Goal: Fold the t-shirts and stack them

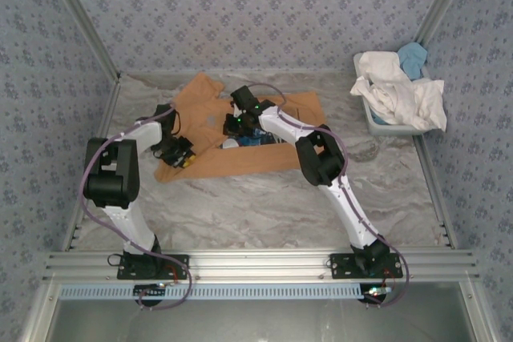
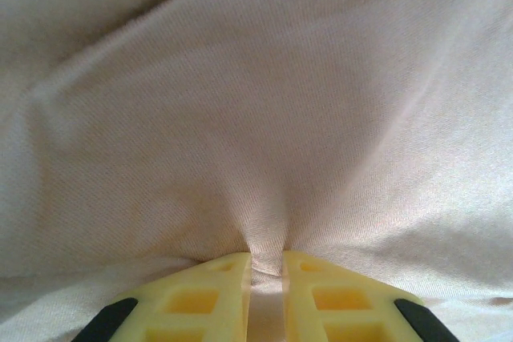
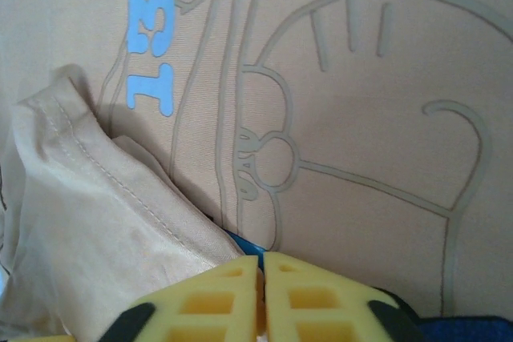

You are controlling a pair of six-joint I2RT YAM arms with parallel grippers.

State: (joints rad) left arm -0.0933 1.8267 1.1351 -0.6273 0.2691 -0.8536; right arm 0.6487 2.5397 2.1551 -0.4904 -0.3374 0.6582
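Where left end effector (image 2: 266,268) pinches, t-shirt (image 2: 264,118) puckered

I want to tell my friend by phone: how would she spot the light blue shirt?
Look to the far right corner of the marbled table, where a white tub overflows with cloth. At the back of that heap lies the light blue shirt: the only blue among white shirts, well apart from the tan-orange shirt spread mid-table.
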